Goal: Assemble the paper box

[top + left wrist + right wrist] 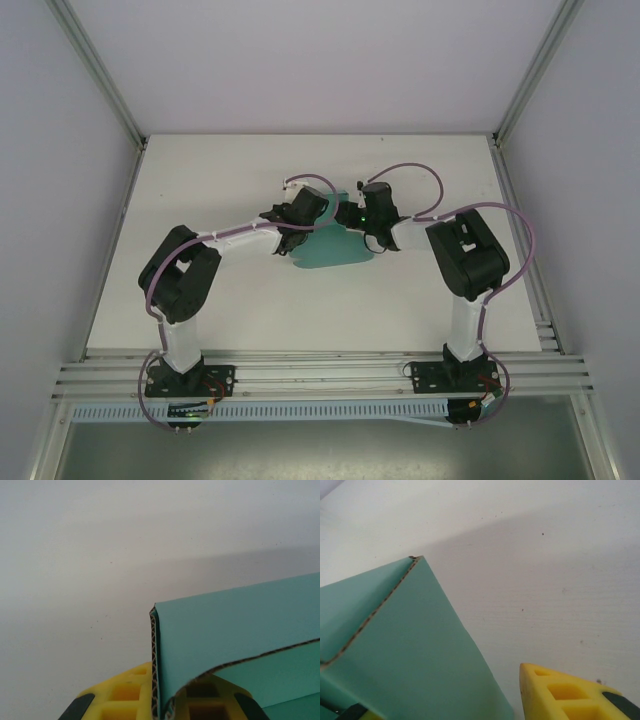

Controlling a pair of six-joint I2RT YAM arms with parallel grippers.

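Yellow fingers (125,697) of the left gripper (170,700) clamped on the corrugated edge of the teal paper box (235,630), right gripper (465,705) parted, one finger clear of the card, box mid-table between both wrists, white table (300,310) beyond.

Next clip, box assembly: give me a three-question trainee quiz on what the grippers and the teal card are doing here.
1. Multiple choice: what is the left gripper shut on?
A) a folded edge of the teal paper box
B) a loose cable
C) nothing
2. True or false: in the right wrist view, the right gripper has its jaws apart, and its yellow finger at lower right stands clear of the paper box.
3. Missing word: the cut edges of the paper box show a wavy inner layer, so it is ____ card.

Key: 1 A; 2 true; 3 corrugated.
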